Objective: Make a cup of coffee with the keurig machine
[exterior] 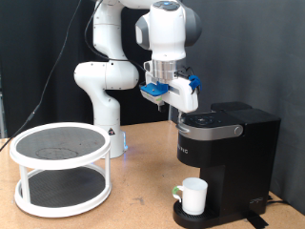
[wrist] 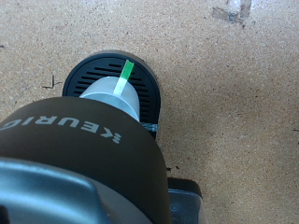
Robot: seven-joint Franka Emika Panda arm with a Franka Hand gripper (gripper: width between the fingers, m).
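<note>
The black keurig machine (exterior: pixel 229 153) stands at the exterior view's right with its lid down. The small white cup (exterior: pixel 194 196) stands on the round drip base (exterior: pixel 191 219) under the spout, with a green strip at its side. My gripper (exterior: pixel 179 114) hangs just above the front edge of the machine's lid, and nothing shows between its fingers. The wrist view looks down past the lid with its KEURIG lettering (wrist: pixel 79 131) onto the cup (wrist: pixel 112 93) and the drip base (wrist: pixel 149 89). No fingers show in that view.
A white two-tier round rack (exterior: pixel 59 162) with dark mesh shelves stands at the exterior view's left. The wooden table (exterior: pixel 143 205) runs between the rack and the machine. A black curtain hangs behind.
</note>
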